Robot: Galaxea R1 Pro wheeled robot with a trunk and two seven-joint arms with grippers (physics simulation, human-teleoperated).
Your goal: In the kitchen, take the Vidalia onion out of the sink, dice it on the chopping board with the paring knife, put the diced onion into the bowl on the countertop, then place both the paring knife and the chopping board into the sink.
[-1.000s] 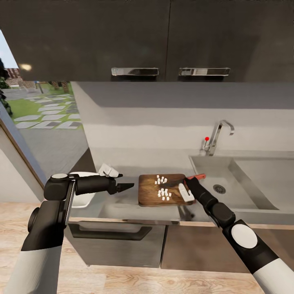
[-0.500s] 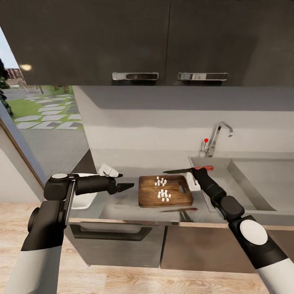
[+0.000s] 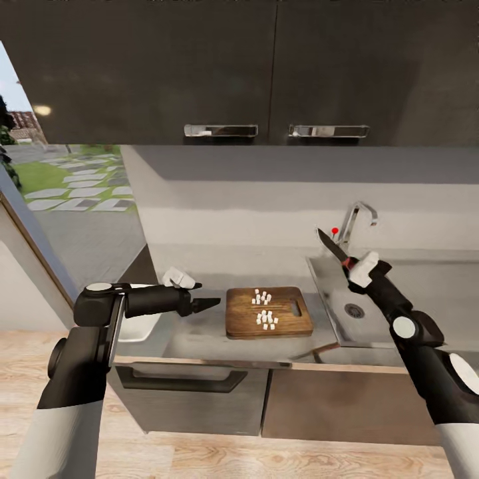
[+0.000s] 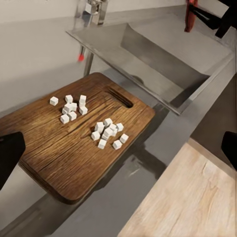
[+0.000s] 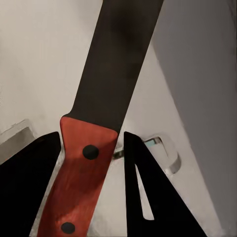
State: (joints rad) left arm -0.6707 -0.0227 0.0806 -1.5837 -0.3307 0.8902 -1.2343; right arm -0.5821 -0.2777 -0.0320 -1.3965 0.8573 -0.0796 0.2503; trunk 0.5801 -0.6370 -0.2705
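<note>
— Where is the knife right now?

— The right gripper (image 3: pixel 354 265) is holding the paring knife (image 3: pixel 330 245) up in the air over the sink (image 3: pixel 399 313). Its two black fingers (image 5: pixel 29 187) are squeezing the red handle from both sides, and the dark blade is pointing up and back, toward the wall (just beside the shiny tap (image 3: pixel 354 223) with its little red knob).

— Is anything sitting in the sink?

— I am seeing the grey basin and its round dark drain (image 3: pixel 354 310), and nothing else that I can make out.

— And the onion?

— It is lying as small white cubes of diced onion (image 3: pixel 265 309) on the chopping board (image 3: pixel 267 311), in two little heaps. The brown board is resting flat on the countertop (image 3: pixel 199 336), just beside the sink, with its slot handle at the sink end.

— What about the bowl?

— The white bowl (image 3: pixel 138 326) is sitting on the countertop at the far left, mostly hidden behind the left arm, so I cannot tell what is inside it.

— What is the left arm doing?

— The left gripper (image 3: pixel 206 305) is hanging over the countertop between the bowl and the board, pointing at the board. It is holding nothing, and its dark tips are wide apart.
</note>
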